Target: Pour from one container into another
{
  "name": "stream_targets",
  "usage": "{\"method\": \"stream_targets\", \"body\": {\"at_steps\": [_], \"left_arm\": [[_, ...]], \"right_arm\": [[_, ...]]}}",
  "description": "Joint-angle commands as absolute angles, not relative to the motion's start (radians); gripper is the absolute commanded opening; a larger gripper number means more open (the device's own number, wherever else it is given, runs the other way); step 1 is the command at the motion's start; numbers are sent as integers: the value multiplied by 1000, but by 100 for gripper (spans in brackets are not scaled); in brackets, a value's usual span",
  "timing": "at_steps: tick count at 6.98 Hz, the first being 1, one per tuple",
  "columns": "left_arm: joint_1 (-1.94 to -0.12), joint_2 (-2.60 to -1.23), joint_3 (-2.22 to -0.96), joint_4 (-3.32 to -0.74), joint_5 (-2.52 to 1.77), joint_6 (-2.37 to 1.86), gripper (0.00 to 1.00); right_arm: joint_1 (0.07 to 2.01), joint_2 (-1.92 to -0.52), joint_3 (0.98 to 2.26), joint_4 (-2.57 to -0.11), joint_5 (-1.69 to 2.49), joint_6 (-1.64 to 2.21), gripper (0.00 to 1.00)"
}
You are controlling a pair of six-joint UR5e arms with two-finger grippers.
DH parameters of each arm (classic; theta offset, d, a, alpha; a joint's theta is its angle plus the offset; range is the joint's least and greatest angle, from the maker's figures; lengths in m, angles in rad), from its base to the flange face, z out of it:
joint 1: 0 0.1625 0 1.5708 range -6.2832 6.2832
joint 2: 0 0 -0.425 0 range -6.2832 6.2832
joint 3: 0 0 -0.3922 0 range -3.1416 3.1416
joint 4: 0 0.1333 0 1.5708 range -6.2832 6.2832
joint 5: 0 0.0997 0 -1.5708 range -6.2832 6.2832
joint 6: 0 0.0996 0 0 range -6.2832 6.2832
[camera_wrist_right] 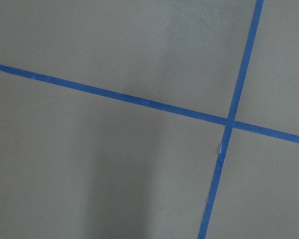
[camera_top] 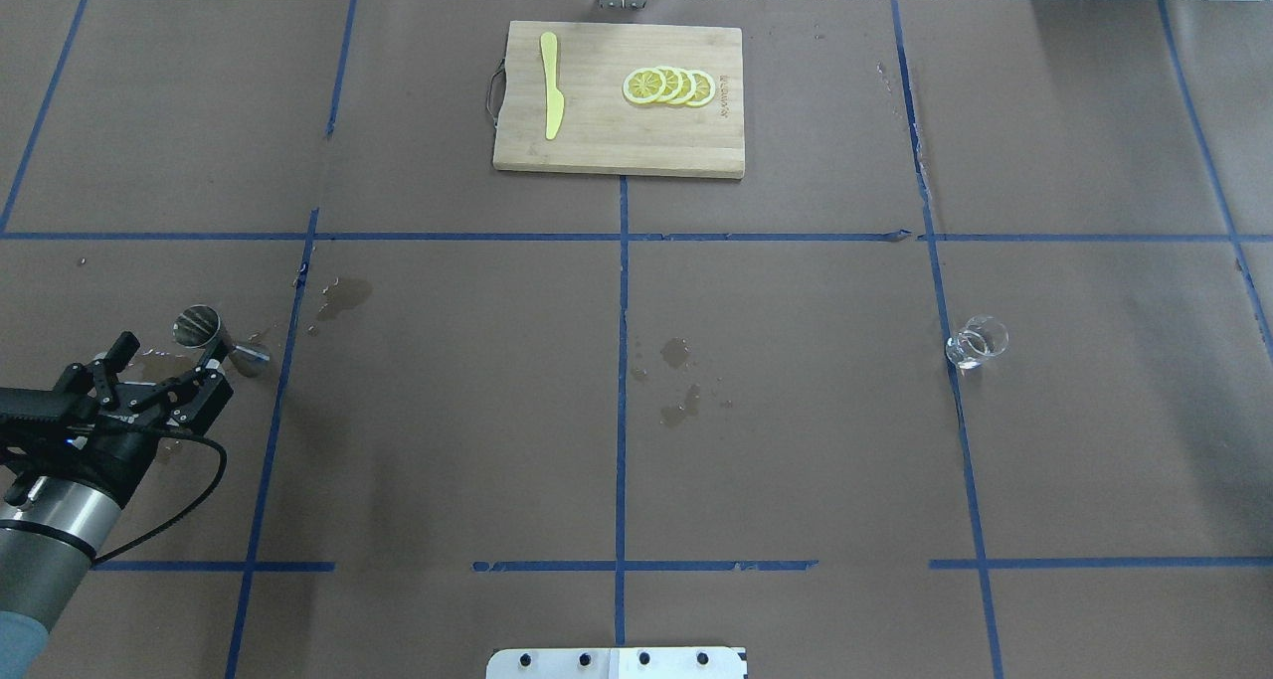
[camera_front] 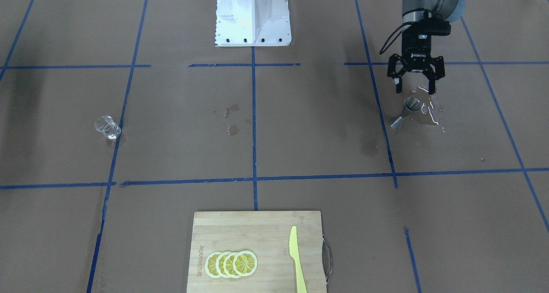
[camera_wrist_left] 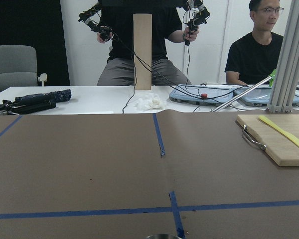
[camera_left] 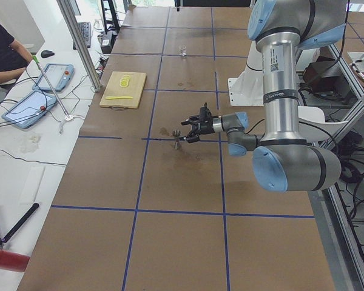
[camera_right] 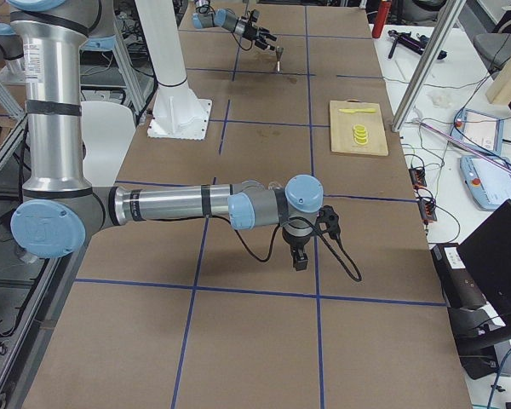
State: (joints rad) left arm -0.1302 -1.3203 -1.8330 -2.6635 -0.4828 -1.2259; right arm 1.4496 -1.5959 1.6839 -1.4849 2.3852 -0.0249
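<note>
Jigger [camera_wrist_left: 163, 236] rim barely edges the wrist view; overhead shows left gripper [camera_top: 169, 356] splayed, empty, near it.

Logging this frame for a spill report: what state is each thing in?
glass cup: upright, untouched, contents unclear
jigger: seemingly upright, unheld, liquid spilled beside it
left tool: open, empty, near the jigger
right tool: over bare paper, open
lemon slices: overlapping on the cutting board
knife: flat on the board

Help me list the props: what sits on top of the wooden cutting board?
On the cutting board lie four overlapping lemon slices and, apart from them, a yellow knife. The wood directly beneath them is covered, as are the overlapped parts of the slices.
</note>
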Motion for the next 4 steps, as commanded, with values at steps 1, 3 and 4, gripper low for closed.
{"method": "stream_targets", "body": {"at_steps": [1, 3, 4], "left_arm": [[-104, -1331, -1772, -2671, -459, -1273, 99], [-103, -1366, -1734, -2677, -459, -1275, 99], [-104, -1412, -1688, -2680, -459, -1275, 99]], "right_arm": [[1450, -1595, 1681, -1485, 2385, -26, 100], [1450, -1597, 1683, -1485, 2385, -26, 100], [1450, -1597, 1683, -1485, 2385, -26, 100]]}}
